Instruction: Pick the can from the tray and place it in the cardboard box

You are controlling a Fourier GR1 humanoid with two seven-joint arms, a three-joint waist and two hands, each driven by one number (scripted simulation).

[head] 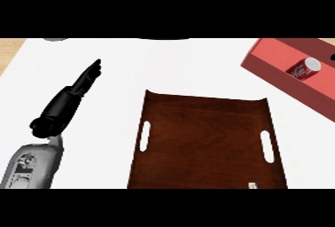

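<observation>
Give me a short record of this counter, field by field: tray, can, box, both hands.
tray: dark wood, slot handles on both sides, no can on it
can: red, standing upright inside the box
box: red, upper right, cut off by the view's edge
left hand: open, fingers straight, left of tray, touching nothing
right hand: not in view
counter: white

Left hand (68, 99) open, fingers straight, pointing up & right, w/ grey forearm (33, 166) at lower left.

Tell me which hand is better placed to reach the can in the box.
Probably the right: the can stands in the red box at the far right, beyond the tray, while the left hand rests open at the far left. The right hand shows nowhere, so its pose is unknown.
</observation>
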